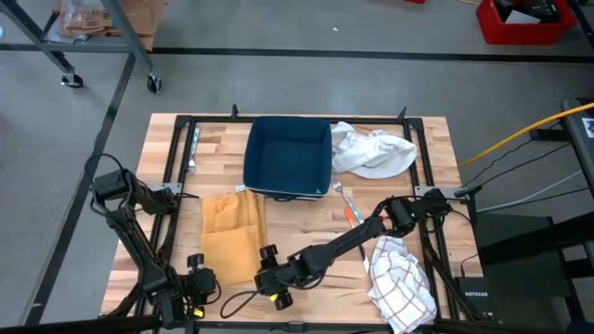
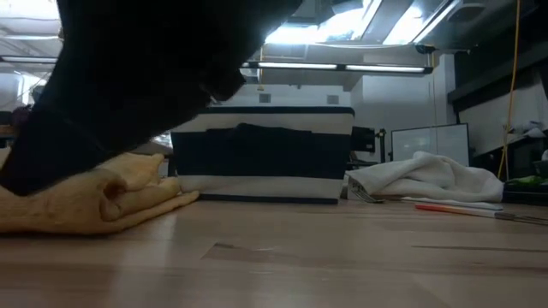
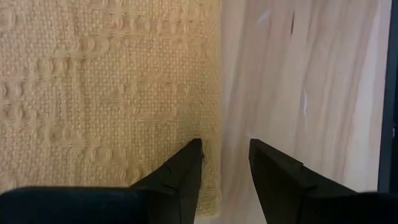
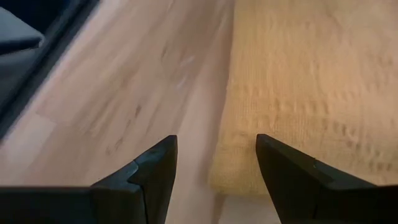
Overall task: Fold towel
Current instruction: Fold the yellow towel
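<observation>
Both grippers gape over yellow towel's edge.

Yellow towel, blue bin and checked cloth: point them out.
yellow towel point(image 1: 232, 237), high view, middle of the cloth.
blue bin point(image 1: 287, 156), high view, bare floor.
checked cloth point(image 1: 401, 283), high view, middle of the heap.

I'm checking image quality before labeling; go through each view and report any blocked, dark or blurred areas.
High view: evenly lit, sharp, yellow towel fully visible. Low view: a dark, out-of-focus arm fills the upper left, ceiling lights glare behind the blue bin. Left wrist view: towel weave crisp, left gripper open at its edge. Right wrist view: table streaked with blur, right gripper open.
</observation>
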`<state>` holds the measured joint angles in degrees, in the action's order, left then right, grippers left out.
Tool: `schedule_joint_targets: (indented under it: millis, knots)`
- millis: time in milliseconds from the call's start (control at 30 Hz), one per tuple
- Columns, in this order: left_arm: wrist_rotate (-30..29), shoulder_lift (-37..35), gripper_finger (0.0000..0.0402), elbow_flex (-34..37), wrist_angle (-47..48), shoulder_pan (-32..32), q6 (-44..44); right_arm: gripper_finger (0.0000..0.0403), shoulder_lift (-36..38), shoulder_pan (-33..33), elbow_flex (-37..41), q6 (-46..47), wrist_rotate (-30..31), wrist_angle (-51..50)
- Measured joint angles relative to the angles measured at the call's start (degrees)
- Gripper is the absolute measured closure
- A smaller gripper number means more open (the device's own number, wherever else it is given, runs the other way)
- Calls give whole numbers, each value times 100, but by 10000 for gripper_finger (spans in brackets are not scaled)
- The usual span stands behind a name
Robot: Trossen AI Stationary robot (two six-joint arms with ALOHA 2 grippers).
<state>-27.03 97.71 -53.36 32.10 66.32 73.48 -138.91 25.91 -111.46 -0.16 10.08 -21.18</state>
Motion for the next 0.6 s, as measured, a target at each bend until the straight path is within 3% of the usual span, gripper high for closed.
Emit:
schedule_joint_targets:
  millis: [600]
  knots:
    - [20,103,274,146,-29,-7,285,180,-402,-4,-22,375,-1,195]
